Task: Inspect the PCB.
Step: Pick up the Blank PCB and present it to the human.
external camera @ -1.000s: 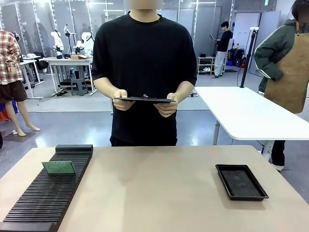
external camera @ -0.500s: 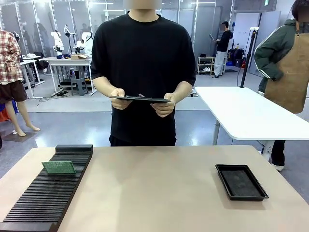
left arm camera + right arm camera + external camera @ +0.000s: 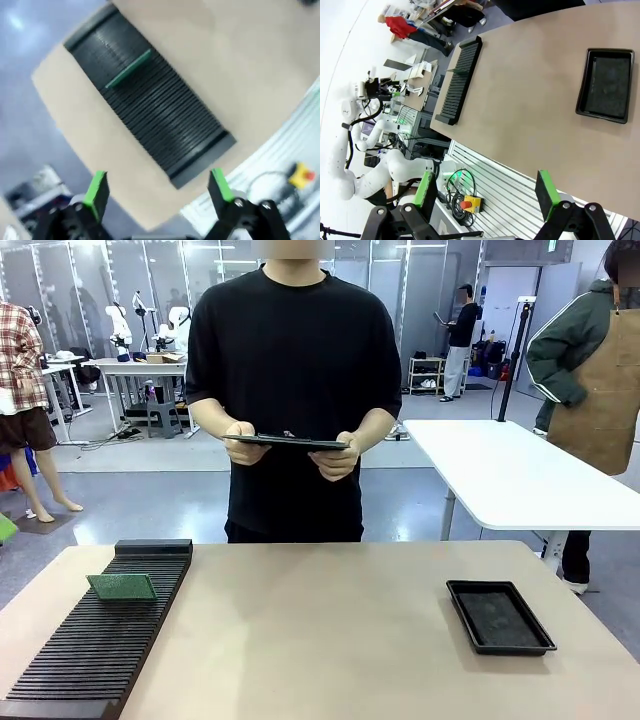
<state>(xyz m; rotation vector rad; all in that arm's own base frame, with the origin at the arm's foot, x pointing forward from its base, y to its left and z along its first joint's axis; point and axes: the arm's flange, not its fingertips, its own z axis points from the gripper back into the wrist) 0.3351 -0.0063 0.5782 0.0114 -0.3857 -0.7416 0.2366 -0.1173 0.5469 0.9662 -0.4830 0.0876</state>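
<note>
At the table's (image 3: 330, 640) 8 o'clock side in the front view, the PCB (image 3: 121, 586) stands on edge in a slot of the black rack (image 3: 85, 660), toward the rack's far end. The tray (image 3: 500, 616) sits at 4 o'clock, well apart from it. A person at 12 o'clock holds a clipboard (image 3: 290, 443) beyond the far edge.

The left gripper (image 3: 159, 190) hangs high over the rack with its jaws spread wide and nothing between them. From it the PCB shows as a thin green line at 11 o'clock, and this view is blurred. The right gripper (image 3: 484, 194) is likewise spread and empty, high off the near edge, with the tray at 2 o'clock.

The likely trouble is in the approach. The board offers only a narrow top edge, so a wrist not lined up with the slot could land a pad on that edge or on the rack's ribs, tipping or wedging the board. A pinch on one corner could let it swing or slip. A lift that is not straight up the slot could bind and drag the rack. Too hard a squeeze could flex the thin board.
</note>
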